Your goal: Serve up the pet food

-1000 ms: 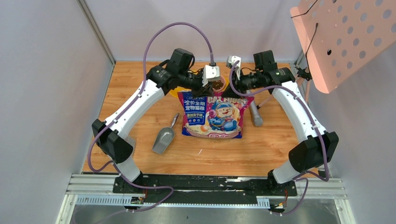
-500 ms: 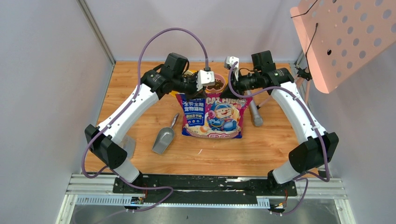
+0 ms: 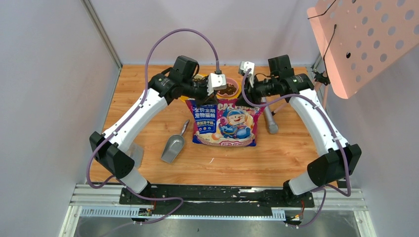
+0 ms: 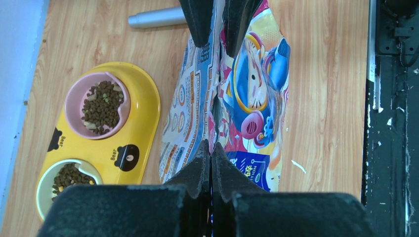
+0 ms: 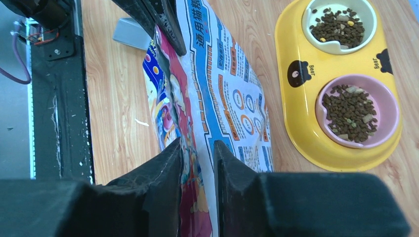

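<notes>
The pet food, dark brown kibble, fills the pink bowl (image 4: 101, 106) (image 5: 352, 111) (image 3: 228, 90) and the white bowl (image 4: 66, 175) (image 5: 337, 24) of a yellow double feeder (image 4: 143, 113) (image 5: 296, 98). The printed cartoon bag (image 3: 225, 123) (image 4: 257, 98) (image 5: 222, 98) stands just in front of the feeder. My left gripper (image 3: 206, 96) (image 4: 211, 148) is shut on the bag's top left edge. My right gripper (image 3: 245, 96) (image 5: 197, 148) is part open at its top right edge. Each wrist view shows the other gripper's fingers at the top. The bag's contents are hidden.
A grey metal scoop (image 3: 174, 145) (image 5: 129, 33) lies on the wooden table left of the bag. A grey cylinder (image 3: 269, 121) (image 4: 155, 17) lies to the bag's right. A pink perforated panel (image 3: 365, 39) hangs at the upper right. Walls close in on both sides.
The left arm has drawn back and left with the bag's top edge, and the bag top sits slightly lower on the left. Over the last half second almost nothing but the right arm moved.
</notes>
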You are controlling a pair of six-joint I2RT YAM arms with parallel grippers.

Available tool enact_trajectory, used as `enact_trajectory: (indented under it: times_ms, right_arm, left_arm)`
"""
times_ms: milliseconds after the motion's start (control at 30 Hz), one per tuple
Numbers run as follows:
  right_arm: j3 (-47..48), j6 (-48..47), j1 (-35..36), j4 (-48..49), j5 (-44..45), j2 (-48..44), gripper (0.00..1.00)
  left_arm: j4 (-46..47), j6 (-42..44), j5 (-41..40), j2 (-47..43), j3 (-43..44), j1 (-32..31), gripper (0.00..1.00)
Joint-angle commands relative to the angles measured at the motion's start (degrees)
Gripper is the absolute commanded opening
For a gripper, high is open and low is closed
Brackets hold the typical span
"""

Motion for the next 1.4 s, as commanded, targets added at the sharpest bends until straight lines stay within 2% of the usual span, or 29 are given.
enact_trajectory:
  times_ms: [0,100,200,233,333,367,400,500,633,733,767,800,867,967,1000,1033,1133,1167,1267,1300,1367]
  right_arm:
    - [0.32,-2.83,-0.67,-1.64,4.46,-3.67,0.29]
    - [-0.70,-5.95,-3.42,-3.78,5.63,-4.72,0.37]
    - [-0.80,-8.35,-4.96,-5.92,6.06,-4.79,0.35]
    - [-0.64,-8.60,-5.34,-6.36,5.85,-4.57,0.31]
    - [0.33,-8.65,-5.97,-7.35,4.52,-3.72,0.07]
    - [0.70,-8.65,-6.10,-7.56,3.96,-3.51,0.01]
    - [0.88,-8.58,-6.17,-7.61,3.66,-3.28,0.00]
    - [1.12,-8.26,-6.41,-7.62,3.76,-2.96,0.01]
    - [2.23,-6.72,-7.76,-7.83,4.09,-2.36,0.26]
    - [2.62,-8.34,-8.92,-7.95,4.57,-2.67,0.29]
    - [2.34,-9.28,-9.15,-7.97,4.95,-2.89,0.27]
    - [1.90,-10.14,-9.25,-8.04,5.58,-3.07,0.21]
    - [1.13,-12.11,-9.35,-8.61,6.28,-3.40,0.01]
    - [1.39,-12.57,-9.36,-9.06,5.93,-3.06,0.00]
    - [1.98,-12.09,-9.36,-9.13,5.85,-2.58,0.00]
    - [2.48,-11.48,-9.40,-9.13,5.89,-2.24,0.05]
    - [3.24,-10.42,-9.46,-9.23,6.96,-2.12,0.26]
    - [2.91,-10.66,-9.48,-9.22,7.25,-2.52,0.30]
    - [1.16,-11.76,-9.70,-9.01,7.87,-3.88,0.32]
    - [0.67,-11.81,-9.76,-8.98,7.98,-4.06,0.28]
    - [0.11,-11.51,-9.99,-8.99,7.66,-4.21,0.07]
  left_arm:
    - [-1.36,-0.95,2.65,-1.64,1.48,0.33,0.00]
    - [-1.43,-0.81,2.95,-1.55,1.50,0.36,0.00]
    - [-1.27,-0.95,2.96,-1.34,1.54,0.29,0.00]
    - [-1.25,-0.99,3.01,-1.25,1.50,0.29,0.00]
    - [-1.06,-1.10,3.03,-1.06,1.41,0.34,0.00]
    - [-1.10,-1.11,3.03,-1.02,1.39,0.36,0.00]
    - [-1.11,-1.15,3.02,-1.02,1.37,0.35,0.00]
    - [-1.34,-1.05,2.97,-1.08,1.37,0.37,0.00]
    - [-1.70,-1.02,3.27,-1.21,1.33,0.75,0.00]
    - [-2.03,-0.77,3.33,-1.22,1.44,1.02,0.00]
    - [-2.11,-0.81,3.31,-1.17,1.49,1.06,0.00]
    - [-2.15,-0.78,3.38,-1.10,1.49,1.16,0.00]
    - [-2.15,-0.91,3.58,-0.96,1.53,1.25,0.00]
    - [-1.65,-1.18,4.06,-0.95,1.54,1.57,0.00]
    - [-1.53,-1.32,4.37,-1.06,1.54,1.76,0.00]
    - [-1.31,-1.87,4.92,-1.14,1.48,2.19,0.00]
    - [-1.38,-2.58,5.91,-1.29,1.88,2.88,0.00]
    - [-1.57,-2.66,6.27,-1.30,2.28,3.02,0.00]
    - [-2.67,-2.24,6.48,-1.43,2.73,3.14,0.00]
    - [-2.78,-2.01,6.52,-1.51,2.72,3.16,0.00]
    - [-2.98,-1.79,6.72,-1.56,2.56,3.25,0.00]
